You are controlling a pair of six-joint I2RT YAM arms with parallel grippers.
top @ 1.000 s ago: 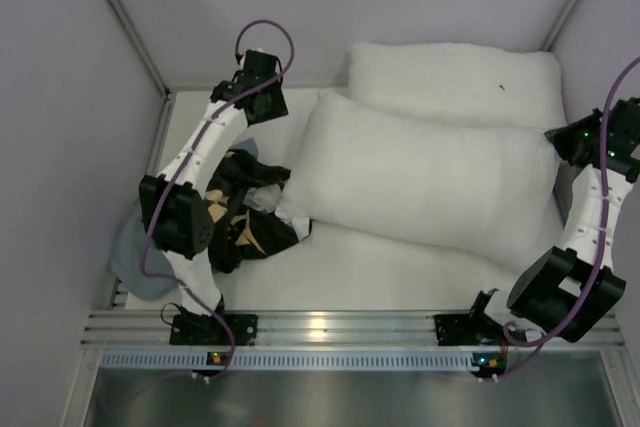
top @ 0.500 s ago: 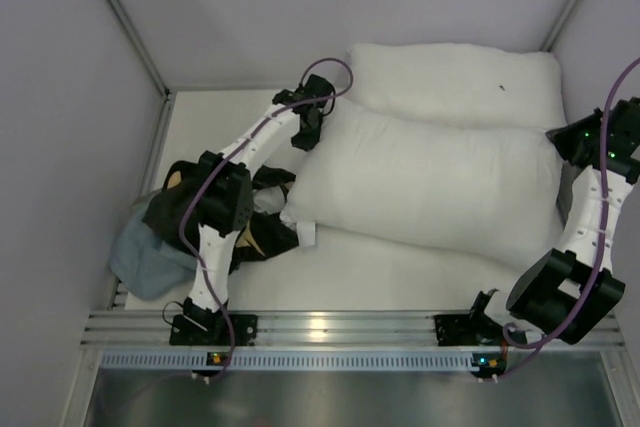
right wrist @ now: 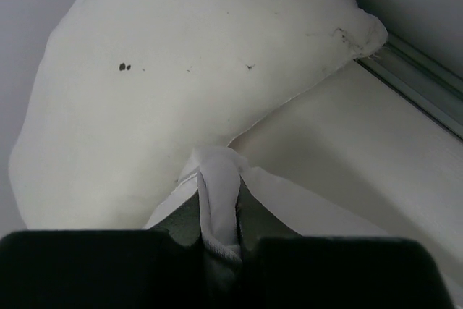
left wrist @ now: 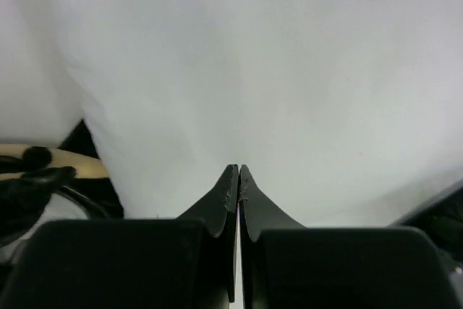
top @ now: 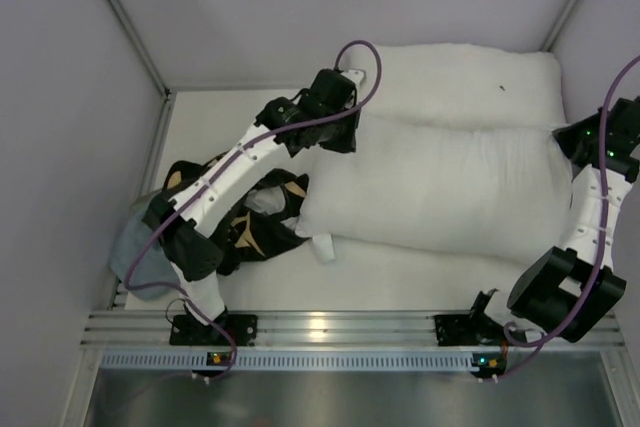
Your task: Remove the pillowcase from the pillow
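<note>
Within the last second the left arm swung from the far-left part of the tabletop (top: 390, 272) over the far-left corner of the pillow (top: 440, 187). The left fingers (left wrist: 237, 179), spread a second ago, are now pressed together with their tips in the air above the white cover; no fold shows between them. The right fingers (right wrist: 219, 215) pinch a white fold at the pillow's right end, as before. The pillow has slid a little toward the right edge, and its small tag (top: 322, 247) now hangs out at the near-left corner. The pillowcase (top: 250, 222) lies crumpled near the tabletop's left edge, beside the pillow's left end and no longer around it, partly over a blue-grey cloth (top: 130, 257). Judging by this, the removal looks essentially done, and the left arm seems only to be moving above the bare pillow. The other pillow (top: 460, 72) lies along the far edge. No brand or writing is legible; the tag reads blank.
</note>
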